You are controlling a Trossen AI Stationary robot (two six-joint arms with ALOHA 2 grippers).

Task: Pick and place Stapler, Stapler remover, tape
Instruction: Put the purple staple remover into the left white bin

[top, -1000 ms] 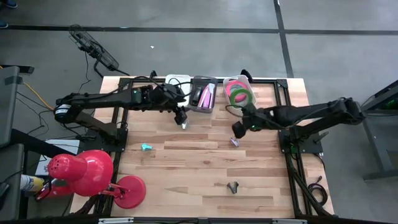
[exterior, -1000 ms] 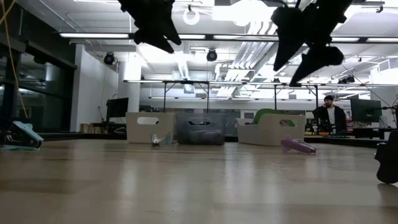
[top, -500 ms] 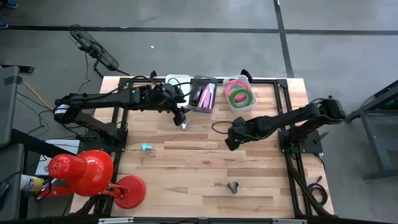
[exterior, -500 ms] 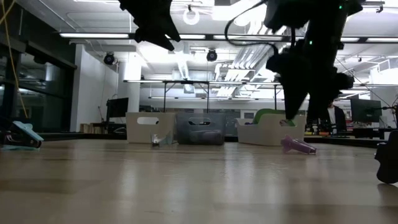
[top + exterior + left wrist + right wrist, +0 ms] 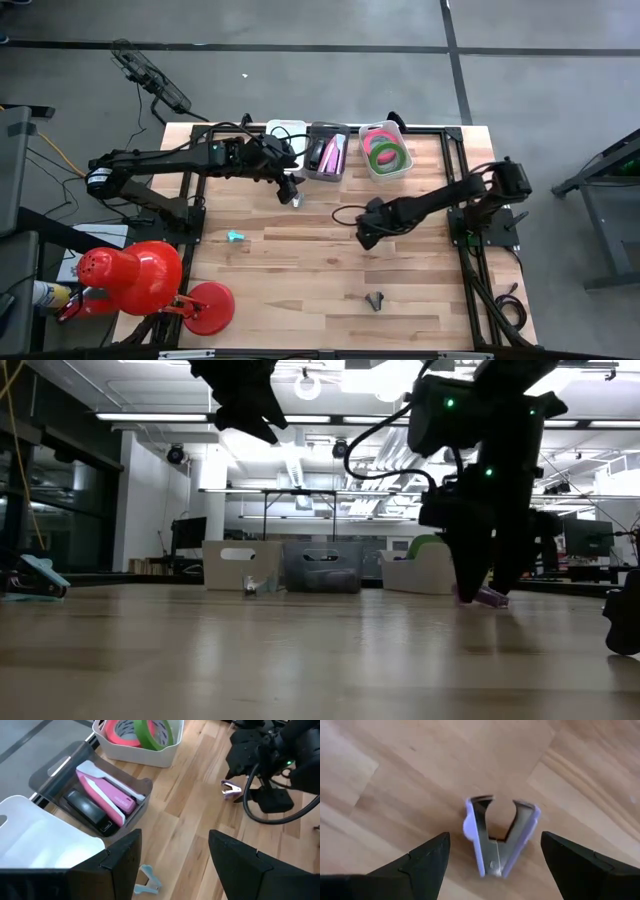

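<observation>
A purple staple remover (image 5: 497,840) lies flat on the wooden table, its metal claws facing away from the wrist. My right gripper (image 5: 492,865) stands low over it, pointing down and open, one finger on either side without touching; from table height the remover (image 5: 487,597) shows beside the fingers. My left gripper (image 5: 172,870) hangs open and high near the bins, above a light blue staple remover (image 5: 147,881). Green and pink tape rolls (image 5: 142,729) lie in a white bin (image 5: 385,150). A pink stapler (image 5: 107,790) and a black stapler (image 5: 90,810) lie in the grey bin (image 5: 328,152).
A white bin (image 5: 285,133) stands left of the grey one at the far edge. A teal staple remover (image 5: 236,236) lies left of centre and a dark one (image 5: 375,299) near the front. A red desk lamp (image 5: 150,280) stands at the near left corner.
My right gripper has come down toward the table and a little toward its near edge, tipping over until it points almost straight down. It now stands over the purple staple remover, still open. The remover has not moved.
</observation>
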